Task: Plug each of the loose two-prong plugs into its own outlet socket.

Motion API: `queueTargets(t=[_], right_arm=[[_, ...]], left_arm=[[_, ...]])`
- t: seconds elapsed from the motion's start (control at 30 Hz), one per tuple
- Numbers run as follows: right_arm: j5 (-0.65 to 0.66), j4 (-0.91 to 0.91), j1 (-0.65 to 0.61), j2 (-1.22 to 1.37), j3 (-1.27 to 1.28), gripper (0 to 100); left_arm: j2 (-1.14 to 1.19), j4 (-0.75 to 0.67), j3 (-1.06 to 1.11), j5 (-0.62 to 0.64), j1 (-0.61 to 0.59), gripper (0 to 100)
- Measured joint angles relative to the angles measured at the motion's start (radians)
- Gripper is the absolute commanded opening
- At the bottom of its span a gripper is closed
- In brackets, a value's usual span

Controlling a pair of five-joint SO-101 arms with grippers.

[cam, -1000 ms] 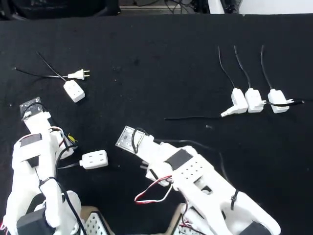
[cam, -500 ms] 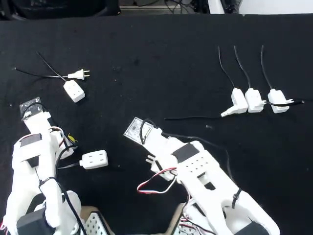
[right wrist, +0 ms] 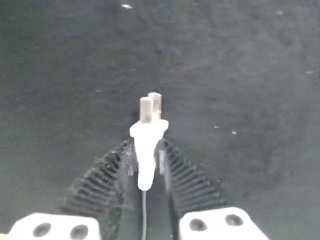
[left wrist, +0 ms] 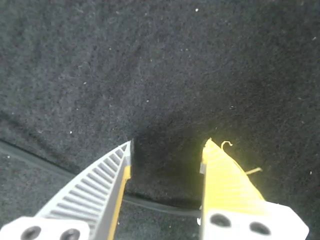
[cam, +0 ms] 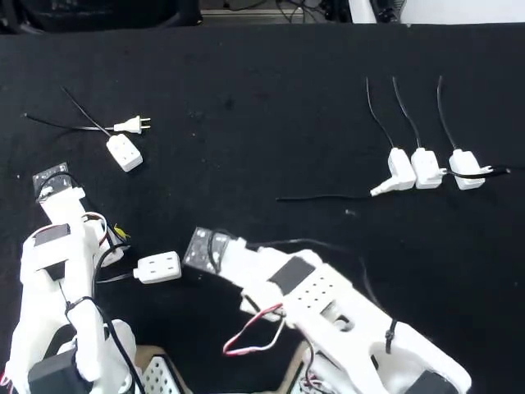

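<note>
Over the black tabletop [cam: 262,98], the right arm [cam: 312,295] had swung leftward. This carried its hand [right wrist: 147,162], clamped on a plug [right wrist: 148,142], close to the free socket [cam: 158,267], probably lining up to plug it in. The left hand [left wrist: 167,155] sat nearby, fingers apart.

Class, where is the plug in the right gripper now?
The right wrist view shows the plug clamped in the right gripper, prongs forward above the table. In the high view that arm's tip is just right of the near-left socket block.
</note>
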Motion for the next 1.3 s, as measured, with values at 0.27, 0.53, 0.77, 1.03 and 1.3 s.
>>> queueTargets(t=[0.27,0.53,0.77,1.03,1.3], right_arm=[[-0.018,-0.011,-0.044,0.02,0.02,9.2],[-0.023,-0.054,-0.044,0.02,0.028,9.5],[-0.025,-0.054,-0.044,0.02,0.028,16.9],[-0.026,-0.118,0.0,0.02,0.028,9.6],[-0.026,-0.17,0.006,0.02,0.028,1.1]], left_arm=[[0.0,0.0,0.0,0.0,0.0,23],[0.0,0.0,0.0,0.0,0.0,23],[0.0,0.0,0.0,0.0,0.0,23],[0.0,0.0,0.0,0.0,0.0,23],[0.0,0.0,0.0,0.0,0.0,23]])
